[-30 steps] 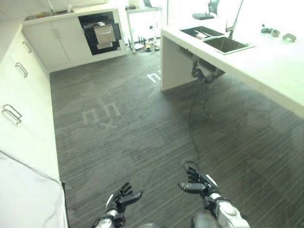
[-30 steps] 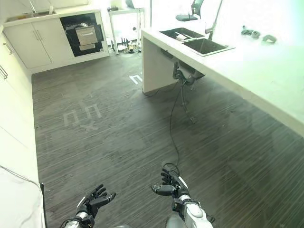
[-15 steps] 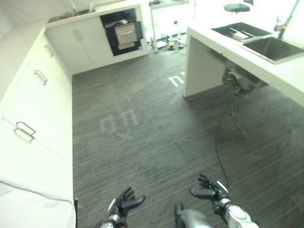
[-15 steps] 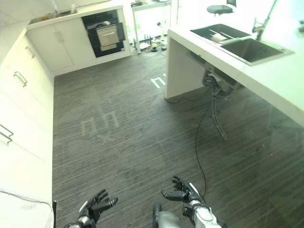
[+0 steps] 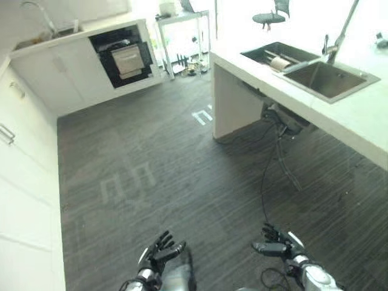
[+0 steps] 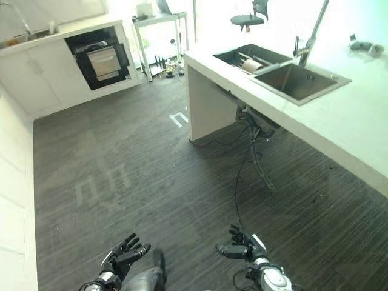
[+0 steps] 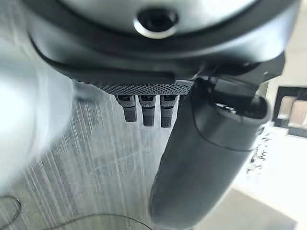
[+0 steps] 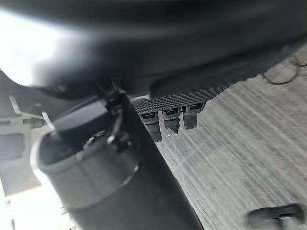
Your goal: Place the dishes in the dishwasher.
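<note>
The dishwasher (image 5: 124, 56) is a dark, open-fronted unit set in the white cabinets at the far end of the room. On the right, a white counter (image 5: 357, 121) holds a double sink (image 5: 321, 79). A pale roll (image 5: 280, 62) and some utensils lie in the sink's far basin. My left hand (image 5: 159, 251) and right hand (image 5: 276, 247) hang low over the dark striped floor, well short of both. Their fingers are spread and open, and both hold nothing. In the wrist views, the left hand's fingers (image 7: 146, 110) and the right hand's fingers (image 8: 170, 117) are straight over bare floor.
White drawer cabinets (image 5: 24, 200) line the left wall. A tall faucet (image 5: 339, 30) stands behind the sink, with pipes (image 5: 282, 115) hanging under the counter. A small white table (image 5: 182, 27) and an office chair (image 5: 270, 15) stand at the back. Pale marks (image 5: 127, 185) are on the floor.
The whole picture has shifted, so the camera has moved: the sink counter now shows more fully on the right. Both hands keep the same open pose.
</note>
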Controlling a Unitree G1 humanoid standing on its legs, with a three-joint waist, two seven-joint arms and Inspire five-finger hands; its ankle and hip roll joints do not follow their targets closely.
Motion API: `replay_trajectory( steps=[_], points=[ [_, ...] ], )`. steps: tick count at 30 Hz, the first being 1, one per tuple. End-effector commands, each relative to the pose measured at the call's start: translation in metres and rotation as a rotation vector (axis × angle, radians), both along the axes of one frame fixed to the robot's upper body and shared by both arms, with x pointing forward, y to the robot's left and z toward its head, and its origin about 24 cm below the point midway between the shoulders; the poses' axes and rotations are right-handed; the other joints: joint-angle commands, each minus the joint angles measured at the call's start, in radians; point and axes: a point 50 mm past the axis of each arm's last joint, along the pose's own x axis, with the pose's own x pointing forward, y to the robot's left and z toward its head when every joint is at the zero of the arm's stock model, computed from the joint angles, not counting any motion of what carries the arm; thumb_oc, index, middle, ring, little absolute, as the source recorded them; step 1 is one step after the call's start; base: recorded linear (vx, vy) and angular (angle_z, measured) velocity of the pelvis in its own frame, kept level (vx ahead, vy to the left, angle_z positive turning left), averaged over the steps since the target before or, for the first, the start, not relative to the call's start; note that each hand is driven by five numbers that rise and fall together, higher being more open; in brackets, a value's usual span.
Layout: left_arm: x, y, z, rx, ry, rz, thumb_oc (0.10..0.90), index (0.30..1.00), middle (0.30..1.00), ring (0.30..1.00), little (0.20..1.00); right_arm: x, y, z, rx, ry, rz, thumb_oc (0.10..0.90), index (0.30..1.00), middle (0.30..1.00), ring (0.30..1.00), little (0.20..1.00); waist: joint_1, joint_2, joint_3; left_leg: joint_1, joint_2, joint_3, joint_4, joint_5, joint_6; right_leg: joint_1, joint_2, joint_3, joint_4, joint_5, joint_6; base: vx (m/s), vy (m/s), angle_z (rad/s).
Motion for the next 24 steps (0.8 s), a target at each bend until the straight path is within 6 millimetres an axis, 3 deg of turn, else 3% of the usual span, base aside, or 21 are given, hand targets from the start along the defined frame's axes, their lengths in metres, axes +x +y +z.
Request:
replay_trajectory(
  steps=[1, 4, 6, 7, 9, 10, 11, 12, 13, 14, 15, 18, 19, 20, 22, 24],
  points=[
    [0.012, 0.007, 0.016, 0.039, -0.138, -0.033, 0.800, 0.900, 0.900, 0.900, 0.900, 0.029, 0.009, 0.040, 0.020, -0.247, 0.092, 0.800, 0.900, 0.900, 0.900, 0.900, 0.020, -0.047, -0.037, 0.082, 0.047, -0.008, 0.164, -0.051, -0.086, -0.041, -0.108, 0.009, 0.042, -0.016, 0.121, 0.35, 0.238, -0.60],
    [0.019, 0.011, 0.017, 0.030, -0.142, 0.008, 0.800, 0.900, 0.900, 0.900, 0.900, 0.029, 0.011, 0.044, 0.020, -0.262, 0.108, 0.800, 0.900, 0.900, 0.900, 0.900, 0.007, -0.042, -0.058, 0.122, 0.033, 0.022, 0.164, -0.069, -0.062, 0.010, -0.135, 0.003, 0.042, -0.029, 0.140, 0.45, 0.269, -0.61],
    [0.025, 0.014, 0.020, 0.033, -0.156, 0.000, 0.800, 0.900, 0.900, 0.900, 0.900, 0.029, 0.017, 0.044, 0.043, -0.271, 0.111, 0.800, 0.900, 0.900, 0.900, 0.900, 0.003, -0.051, -0.074, 0.144, -0.004, 0.016, 0.164, -0.100, -0.033, 0.030, -0.157, 0.002, 0.042, 0.031, 0.164, 0.44, 0.188, -0.05],
    [0.034, 0.014, 0.025, 0.059, -0.175, -0.042, 0.800, 0.900, 0.900, 0.900, 0.900, 0.028, 0.026, 0.044, 0.041, -0.293, 0.120, 0.800, 0.900, 0.900, 0.900, 0.900, -0.013, -0.057, -0.091, 0.182, -0.037, 0.014, 0.164, -0.130, 0.002, 0.041, -0.176, -0.018, 0.042, 0.170, 0.205, 0.44, 0.165, 0.21],
    [0.036, 0.013, 0.026, 0.044, -0.167, -0.042, 0.800, 0.900, 0.900, 0.900, 0.900, 0.029, 0.029, 0.045, 0.036, -0.298, 0.103, 0.800, 0.900, 0.900, 0.900, 0.900, -0.022, -0.054, -0.095, 0.202, -0.053, 0.003, 0.164, -0.140, 0.017, 0.046, -0.174, -0.023, 0.070, 0.261, 0.229, 0.44, 0.196, 0.36],
    [0.041, 0.010, 0.029, 0.018, -0.183, -0.038, 0.800, 0.900, 0.900, 0.900, 0.900, 0.028, 0.034, 0.044, 0.062, -0.299, 0.081, 0.800, 0.900, 0.900, 0.900, 0.900, -0.024, -0.040, -0.096, 0.231, -0.067, -0.002, 0.164, -0.164, 0.040, -0.019, -0.165, -0.028, 0.302, 0.345, 0.242, 0.39, 0.221, 0.42],
    [0.042, 0.009, 0.031, 0.019, -0.197, -0.053, 0.800, 0.900, 0.900, 0.900, 0.900, 0.027, 0.036, 0.044, 0.069, -0.304, 0.082, 0.800, 0.900, 0.900, 0.900, 0.900, -0.024, -0.037, -0.094, 0.239, -0.071, 0.000, 0.164, -0.172, 0.046, -0.042, -0.166, -0.032, 0.354, 0.364, 0.245, 0.41, 0.319, 0.38],
    [0.046, 0.003, 0.037, 0.034, -0.230, -0.084, 0.800, 0.900, 0.900, 0.900, 0.900, 0.028, 0.043, 0.045, 0.065, -0.319, 0.107, 0.800, 0.900, 0.900, 0.900, 0.900, -0.025, -0.003, -0.076, 0.284, -0.063, -0.002, 0.164, -0.194, 0.059, -0.190, -0.177, -0.075, 0.600, 0.399, 0.232, 0.29, 0.227, 0.15],
    [0.048, 0.002, 0.040, 0.039, -0.240, -0.084, 0.800, 0.900, 0.900, 0.900, 0.900, 0.029, 0.045, 0.046, 0.052, -0.326, 0.127, 0.800, 0.900, 0.900, 0.900, 0.900, -0.028, 0.005, -0.068, 0.297, -0.061, -0.003, 0.164, -0.199, 0.060, -0.236, -0.192, -0.093, 0.630, 0.401, 0.221, 0.39, 0.172, -0.10],
    [0.052, 0.002, 0.046, 0.038, -0.252, -0.077, 0.800, 0.900, 0.900, 0.900, 0.900, 0.033, 0.048, 0.051, 0.000, -0.352, 0.174, 0.800, 0.900, 0.900, 0.900, 0.900, -0.027, -0.002, -0.053, 0.316, -0.075, -0.003, 0.164, -0.203, 0.060, -0.291, -0.218, -0.151, 0.546, 0.345, 0.201, 0.37, -0.041, -0.28],
    [0.052, 0.006, 0.048, 0.051, -0.249, -0.078, 0.800, 0.900, 0.900, 0.900, 0.900, 0.035, 0.047, 0.058, -0.002, -0.364, 0.200, 0.800, 0.900, 0.900, 0.900, 0.900, -0.030, -0.014, -0.045, 0.329, -0.082, -0.005, 0.164, -0.206, 0.055, -0.280, -0.214, -0.179, 0.427, 0.321, 0.195, 0.41, -0.135, -0.43],
    [0.056, 0.016, 0.058, 0.088, -0.276, -0.092, 0.800, 0.900, 0.900, 0.900, 0.900, 0.032, 0.044, 0.069, 0.017, -0.397, 0.242, 0.800, 0.900, 0.900, 0.900, 0.900, -0.054, -0.057, -0.032, 0.375, -0.115, 0.002, 0.164, -0.244, 0.045, -0.265, -0.232, -0.248, 0.065, 0.349, 0.200, 0.37, -0.225, -0.01],
    [0.057, 0.017, 0.061, 0.096, -0.289, -0.098, 0.800, 0.900, 0.900, 0.900, 0.900, 0.029, 0.043, 0.070, 0.003, -0.407, 0.250, 0.800, 0.900, 0.900, 0.900, 0.900, -0.065, -0.068, -0.023, 0.400, -0.123, 0.002, 0.164, -0.263, 0.042, -0.278, -0.247, -0.247, 0.042, 0.344, 0.204, 0.45, -0.318, 0.36],
    [0.062, 0.017, 0.068, 0.114, -0.317, -0.105, 0.800, 0.900, 0.900, 0.900, 0.900, 0.030, 0.039, 0.074, -0.021, -0.430, 0.252, 0.800, 0.900, 0.900, 0.900, 0.900, -0.084, -0.085, -0.014, 0.438, -0.135, -0.004, 0.164, -0.292, 0.031, -0.379, -0.324, -0.220, 0.042, 0.363, 0.222, 0.45, -0.329, 0.41],
    [0.067, 0.015, 0.075, 0.124, -0.346, -0.101, 0.800, 0.900, 0.900, 0.900, 0.900, 0.035, 0.037, 0.079, -0.024, -0.455, 0.245, 0.800, 0.900, 0.900, 0.900, 0.900, -0.093, -0.082, -0.006, 0.470, -0.120, -0.008, 0.164, -0.324, 0.026, -0.432, -0.353, -0.190, 0.042, 0.383, 0.234, 0.39, -0.337, 0.37],
    [0.071, 0.017, 0.081, 0.129, -0.387, -0.098, 0.800, 0.900, 0.900, 0.900, 0.900, 0.042, 0.037, 0.086, -0.037, -0.489, 0.240, 0.800, 0.900, 0.900, 0.900, 0.900, -0.085, -0.104, -0.020, 0.489, -0.113, 0.006, 0.164, -0.351, 0.014, -0.437, -0.363, -0.171, 0.042, 0.314, 0.239, 0.38, -0.400, 0.17]
  ],
)
